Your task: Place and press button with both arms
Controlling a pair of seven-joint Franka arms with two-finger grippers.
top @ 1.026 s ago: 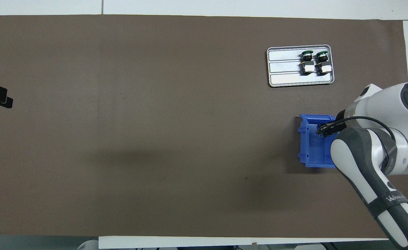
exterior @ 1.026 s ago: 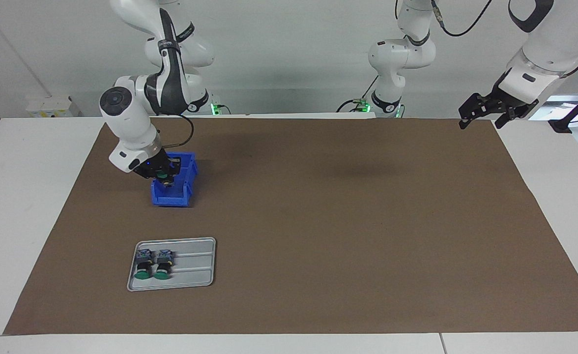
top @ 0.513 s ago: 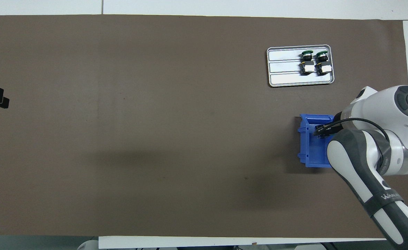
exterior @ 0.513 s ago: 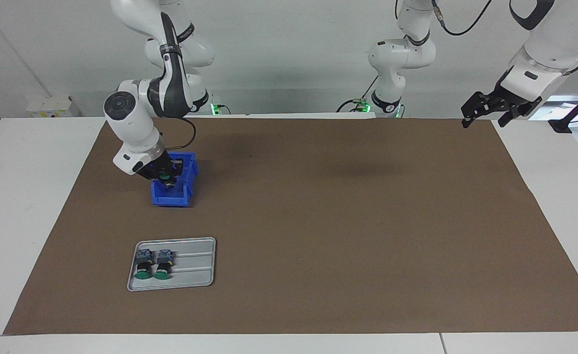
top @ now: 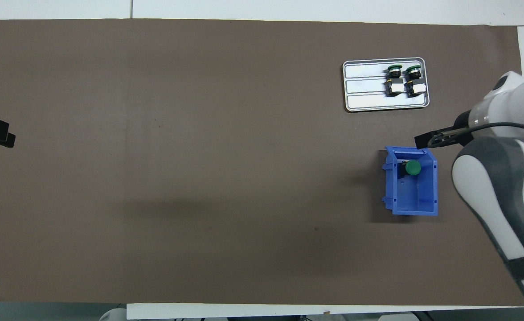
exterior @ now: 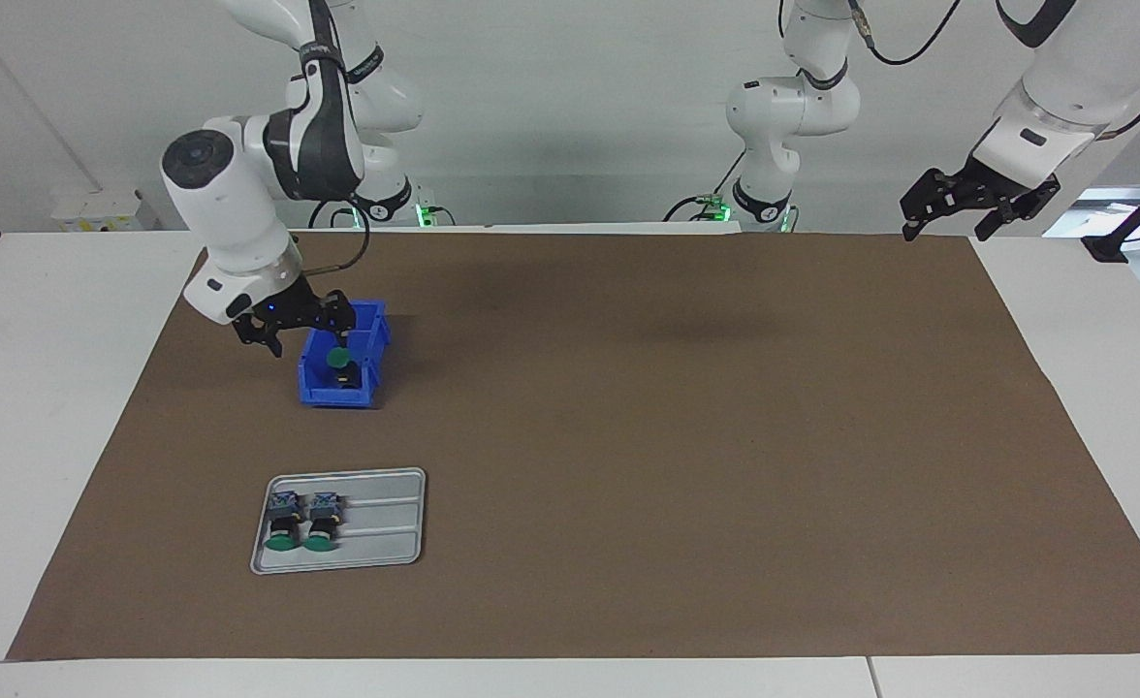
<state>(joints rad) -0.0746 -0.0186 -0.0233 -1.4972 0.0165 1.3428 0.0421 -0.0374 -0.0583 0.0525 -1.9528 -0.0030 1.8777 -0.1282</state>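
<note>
Green button (exterior: 337,359) upright inside blue bin (exterior: 362,388), right gripper (exterior: 303,330) fingers apart just above bin's rim, holding nothing. Left gripper (exterior: 953,208) waiting open over mat's left end, well apart from bin.

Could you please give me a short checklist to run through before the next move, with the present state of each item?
1. Button is in the blue bin, green cap up: ok.
2. Right gripper is open and has let go of the button, just above the bin's rim: ok.
3. Left gripper is open and empty, waiting in the air over the mat at the left arm's end: ok.
4. Button sits flat and steady enough to press: cannot tell.
5. Two more buttons lie side by side on the grey tray, farther from the robots than the bin: ok.
6. Button has been pressed: cannot tell.
</note>
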